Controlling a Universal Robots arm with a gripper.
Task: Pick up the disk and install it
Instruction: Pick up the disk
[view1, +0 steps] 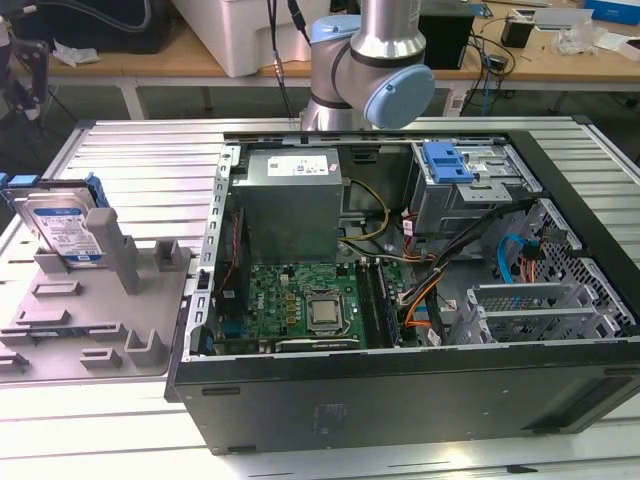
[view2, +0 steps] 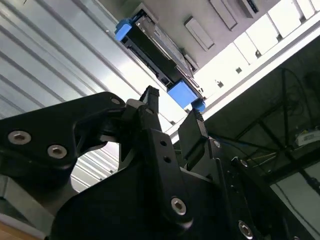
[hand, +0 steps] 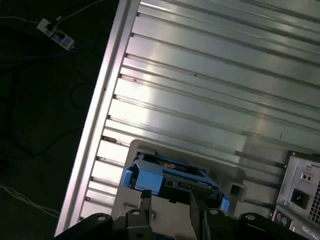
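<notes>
Closest to me is the black metal computer tower case (view1: 400, 400), lying on its side with the panel off on a ribbed aluminium table (view1: 130, 150). Just beside the case, on the exterior view's left, a grey plastic holder block (view1: 100, 320) carries the disk (view1: 62, 225), a flat silver hard drive with a white-and-blue label and a blue plastic bracket, standing on edge. In both wrist views the black two-finger gripper (view2: 172, 112) (hand: 170, 200) hangs spread and empty, apart from the disk, which lines up with its gap.
</notes>
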